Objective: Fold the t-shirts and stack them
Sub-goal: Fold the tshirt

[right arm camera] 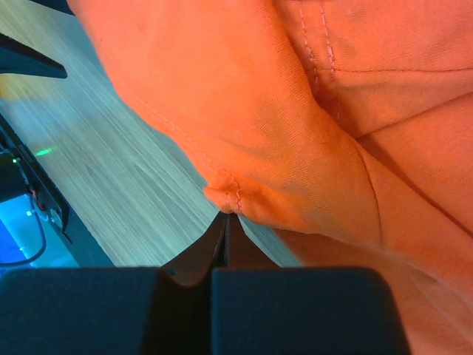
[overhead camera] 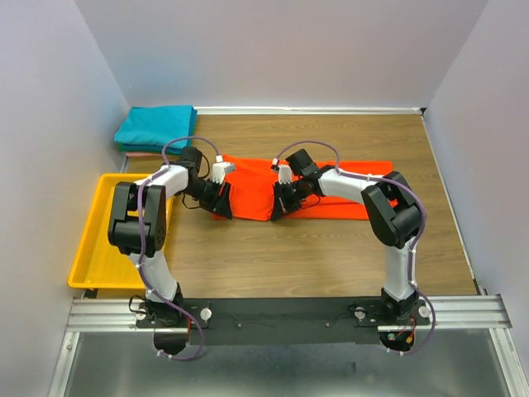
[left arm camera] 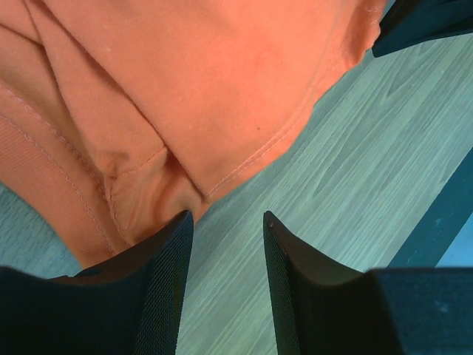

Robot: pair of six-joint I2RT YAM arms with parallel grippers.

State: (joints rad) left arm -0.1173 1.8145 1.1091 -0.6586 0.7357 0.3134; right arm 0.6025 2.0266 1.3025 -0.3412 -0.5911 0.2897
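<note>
The orange-red t-shirt [overhead camera: 250,188] lies partly folded across the middle of the table. My left gripper [overhead camera: 221,197] is at its left end, low over the wood; in the left wrist view the gripper [left arm camera: 225,218] is open and holds nothing, with the shirt's hemmed edge [left arm camera: 185,89] just beyond the left fingertip [left arm camera: 181,222]. My right gripper [overhead camera: 279,203] is at the shirt's near edge. In the right wrist view it [right arm camera: 225,216] is shut, pinching a stitched hem corner of the shirt [right arm camera: 295,111]. A folded teal t-shirt [overhead camera: 155,126] lies at the back left. The pale pink shirt shows at the edge under the teal one.
A yellow plastic tray [overhead camera: 99,248] sits along the table's left side beside the left arm. Walls close in the table at the back and both sides. Bare wood [overhead camera: 289,256] lies between the shirt and the arm bases.
</note>
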